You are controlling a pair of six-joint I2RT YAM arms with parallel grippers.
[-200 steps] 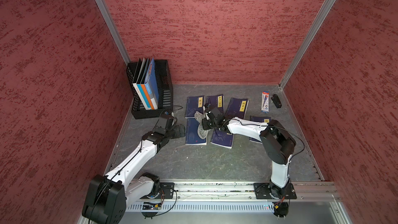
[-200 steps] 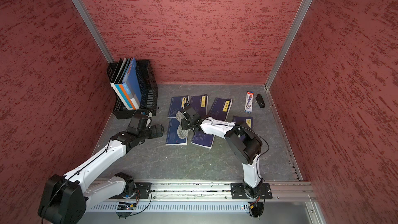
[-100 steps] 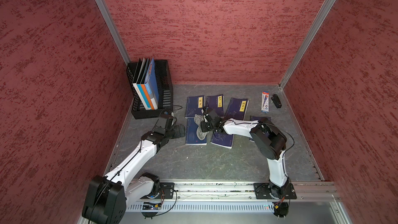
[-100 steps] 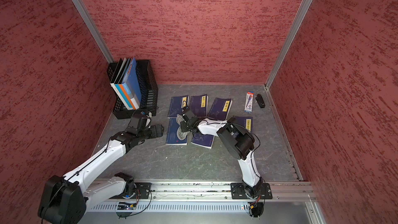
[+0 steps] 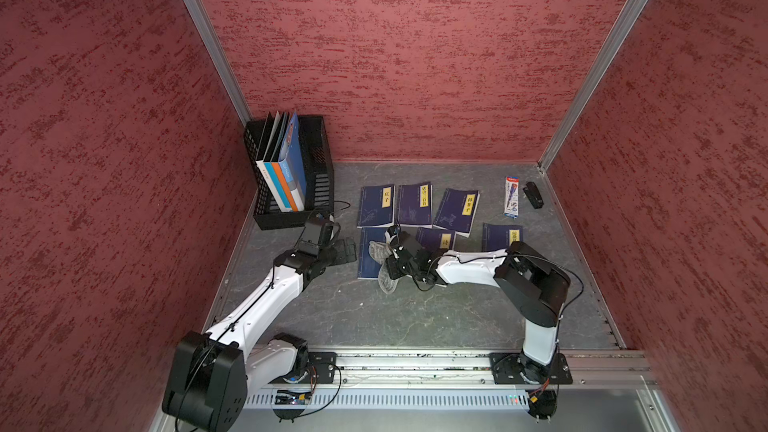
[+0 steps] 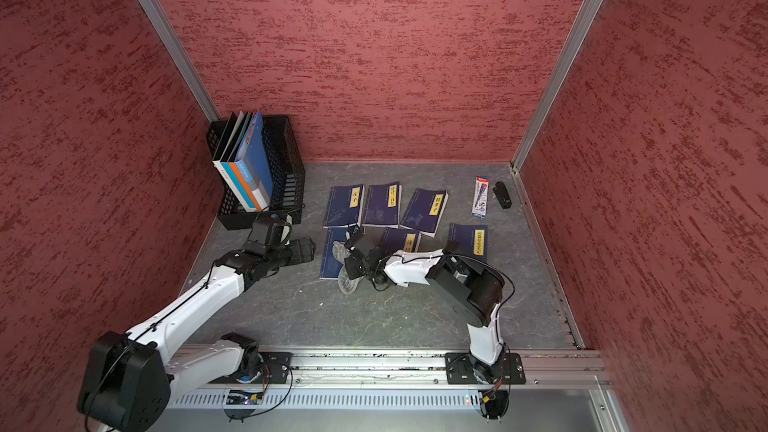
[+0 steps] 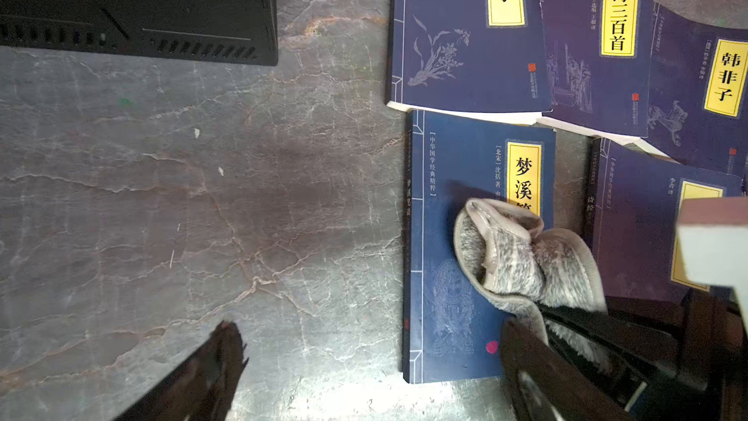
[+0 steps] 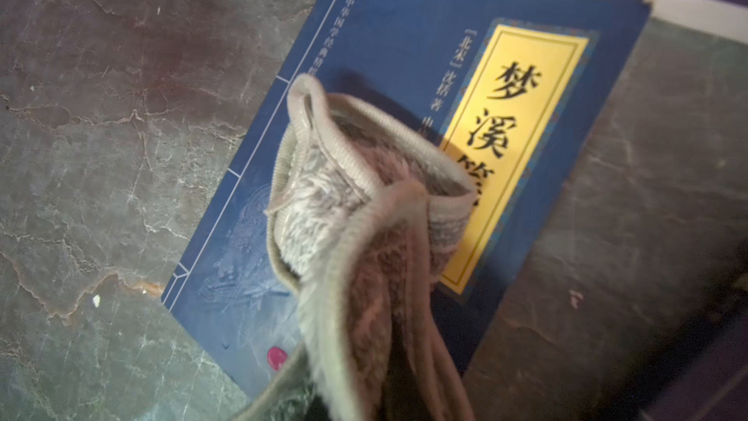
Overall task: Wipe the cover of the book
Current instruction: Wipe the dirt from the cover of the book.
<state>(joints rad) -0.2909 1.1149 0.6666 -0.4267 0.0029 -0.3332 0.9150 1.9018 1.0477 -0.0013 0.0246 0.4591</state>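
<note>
Mid-wipe, by the look of it. Grips the grey cloth in the right jaws, clamped on its bunched end. Holds the left jaws spread wide and empty, just at nine o'clock of the book. Note that book flat on the bench, near its middle, at six o'clock of a row of three dark books, with the cloth draped over its centre and five-o'clock corner. Press the cloth flat rather than dragging a bunched fold. Sweep from six toward twelve o'clock, across the yellow title label. Steady the spine edge with the left jaws, lest the thin book slide.
</note>
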